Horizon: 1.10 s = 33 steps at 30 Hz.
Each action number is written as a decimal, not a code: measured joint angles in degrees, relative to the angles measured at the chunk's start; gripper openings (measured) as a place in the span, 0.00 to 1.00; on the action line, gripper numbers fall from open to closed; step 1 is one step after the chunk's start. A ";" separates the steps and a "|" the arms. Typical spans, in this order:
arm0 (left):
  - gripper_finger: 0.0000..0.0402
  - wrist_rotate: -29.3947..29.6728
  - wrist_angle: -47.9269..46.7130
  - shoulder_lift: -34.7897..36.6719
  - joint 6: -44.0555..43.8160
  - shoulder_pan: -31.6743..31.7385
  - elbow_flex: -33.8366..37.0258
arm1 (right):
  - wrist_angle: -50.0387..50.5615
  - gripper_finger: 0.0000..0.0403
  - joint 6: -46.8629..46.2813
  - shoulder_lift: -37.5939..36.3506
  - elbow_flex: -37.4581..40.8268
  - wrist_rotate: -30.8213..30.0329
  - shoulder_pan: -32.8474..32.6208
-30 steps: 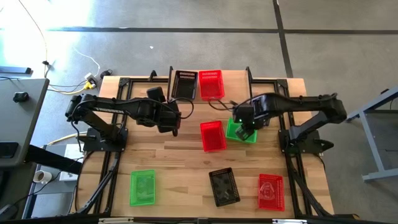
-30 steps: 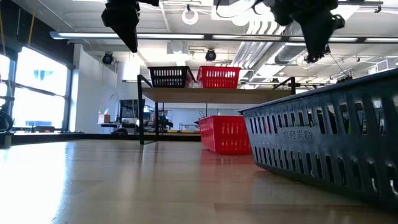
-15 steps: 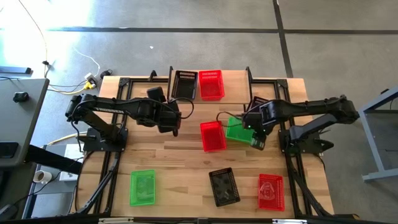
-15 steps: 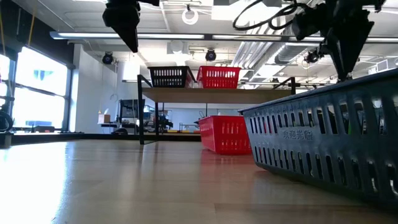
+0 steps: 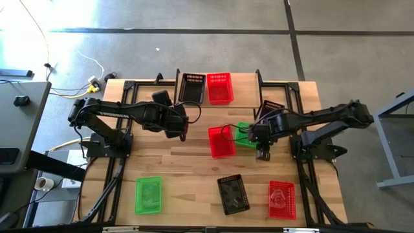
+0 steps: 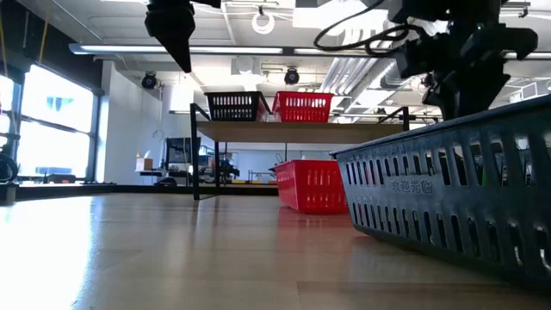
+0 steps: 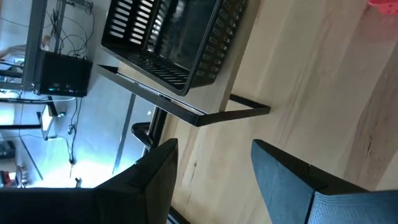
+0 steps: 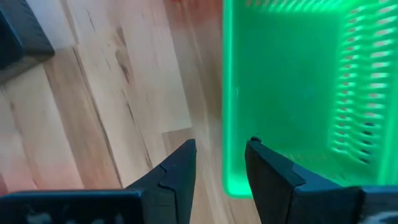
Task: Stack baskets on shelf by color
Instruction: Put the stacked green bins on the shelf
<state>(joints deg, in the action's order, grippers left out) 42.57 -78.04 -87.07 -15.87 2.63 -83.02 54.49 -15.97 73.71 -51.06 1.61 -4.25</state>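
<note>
In the high view the wooden shelf at the far edge carries a black basket and a red basket. A green basket rests on its base mid-table beside a red basket. My right gripper is open and low at the green basket's near end. Its fingers stand either side of the basket's wall. My left gripper waits open, raised in front of the shelf's left end.
Near the table's front edge lie a green basket, a black basket and a red basket. The black one fills the low view's right foreground. Bare wood lies between the left arm and the mid-table red basket.
My right gripper has moved from above the green basket toward the table's near edge and has come down to the basket's near end. The left arm has kept still.
</note>
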 joint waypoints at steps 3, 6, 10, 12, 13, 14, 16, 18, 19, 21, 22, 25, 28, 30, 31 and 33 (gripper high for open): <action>0.49 0.00 0.00 0.00 -0.01 0.00 0.00 | -1.98 0.31 -0.06 0.15 2.13 0.15 -0.02; 0.49 0.00 0.00 0.00 -0.01 0.00 -0.02 | -3.26 0.31 -0.52 0.15 3.65 0.42 -0.01; 0.49 0.00 -0.01 0.00 -0.01 0.01 -0.02 | -3.87 0.31 -0.50 0.15 5.46 -0.16 -0.04; 0.49 0.00 0.00 0.00 0.00 0.00 -0.02 | -5.26 0.31 -0.50 0.15 6.87 -0.31 -0.04; 0.49 0.00 0.00 0.00 -0.01 0.02 -0.02 | -6.38 0.31 -0.52 0.15 7.69 0.00 -0.04; 0.49 0.00 0.00 0.00 -0.01 0.02 -0.02 | -7.40 0.31 -0.65 0.15 8.56 0.36 -0.04; 0.49 0.00 -0.02 0.00 0.01 0.00 -0.02 | -8.23 0.31 -1.69 0.15 9.81 0.39 -0.04; 0.49 0.00 -0.02 0.00 -0.01 0.00 -0.02 | -8.40 0.29 -3.56 0.15 10.17 -0.14 -0.04; 0.49 0.00 -0.01 0.00 0.01 0.02 -0.02 | -8.55 0.27 -4.07 0.15 10.17 -0.57 -0.04; 0.49 0.00 -0.01 0.00 0.39 0.02 -0.02 | -8.60 0.22 -4.83 0.15 10.17 -1.19 -0.04; 0.49 0.00 0.00 0.00 0.75 0.02 -0.02 | -8.64 0.18 -4.98 0.15 10.17 -1.19 -0.04; 0.49 0.00 0.07 0.00 1.01 0.02 -0.04 | -8.81 0.06 -4.98 0.15 10.17 -0.75 -0.04; 0.49 0.00 0.07 0.00 1.04 0.02 -0.04 | -9.37 0.03 -6.45 0.15 10.12 0.09 -0.02; 0.49 0.01 0.07 -0.01 1.04 0.02 -0.04 | -9.26 0.03 -8.44 0.15 9.76 0.39 -0.04; 0.49 0.00 0.09 -0.02 1.04 0.02 -0.04 | -9.02 0.03 -9.14 0.15 9.38 0.43 -0.04; 0.49 0.00 0.09 -0.02 1.06 0.02 -0.04 | -8.73 0.01 -10.10 0.15 8.42 0.51 -0.04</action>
<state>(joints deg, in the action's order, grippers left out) 42.57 -77.95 -87.09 -14.81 2.66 -83.07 45.76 -26.07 73.87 -42.64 2.13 -4.29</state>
